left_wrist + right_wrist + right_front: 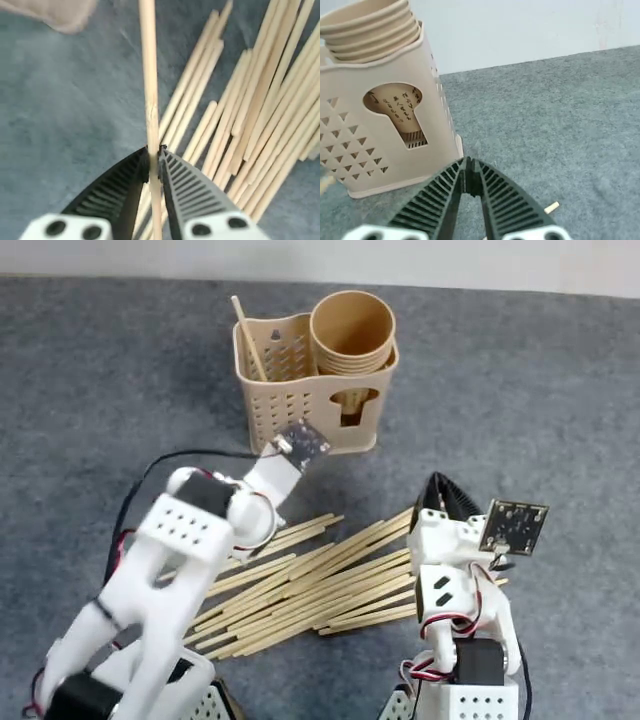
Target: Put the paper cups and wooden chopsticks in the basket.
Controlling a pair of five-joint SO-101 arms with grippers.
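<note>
From 8 o'clock in the high view the left arm (170,560) leans in over the grey desk (90,390); its left gripper (154,152) is pinching a single wooden chopstick (148,75) between the ribbed jaws, the stick running on past the tips and back between the fingers. Beside it, around 6 o'clock, the loose chopsticks (320,585) lie in a fanned pile on the desk. At 12 o'clock stands the beige basket (300,410): one chopstick in the basket (247,338) leans in its 9 o'clock compartment, and the stacked paper cups (352,335) fill the 3 o'clock one. At 5 o'clock the right gripper (470,175) has its jaws pressed together with nothing between them, pointing towards the basket's keyhole-cut wall — just beyond the pile's edge
</note>
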